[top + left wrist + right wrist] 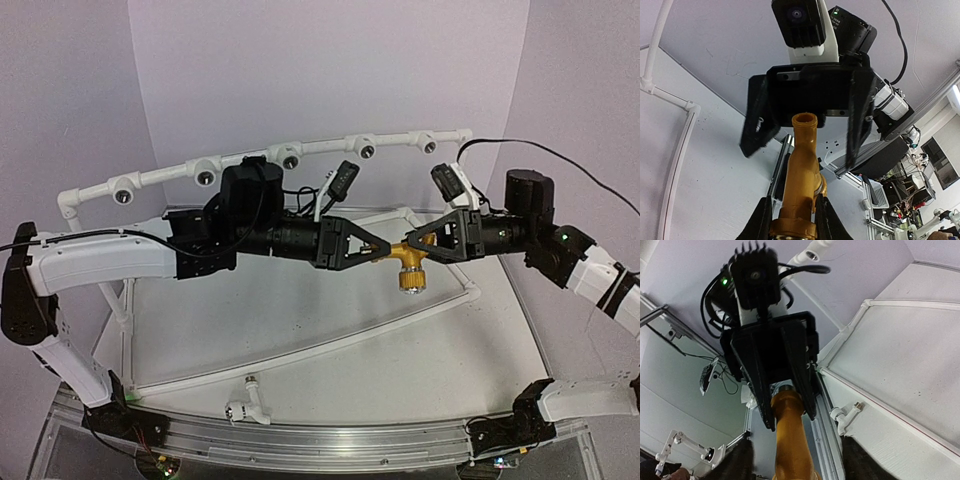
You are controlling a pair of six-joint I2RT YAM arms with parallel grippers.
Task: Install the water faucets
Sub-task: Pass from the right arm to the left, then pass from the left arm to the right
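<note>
Left hand clamped on yellow-orange faucet. Right hand faces it, jaws apart either side of faucet's far end, not gripping. White faucet lies well apart from both.

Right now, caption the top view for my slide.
Left gripper clamps yellow-orange plastic faucet midair; right gripper open around its end.

White pipe frame w/ dark sockets — on grey table.
</note>
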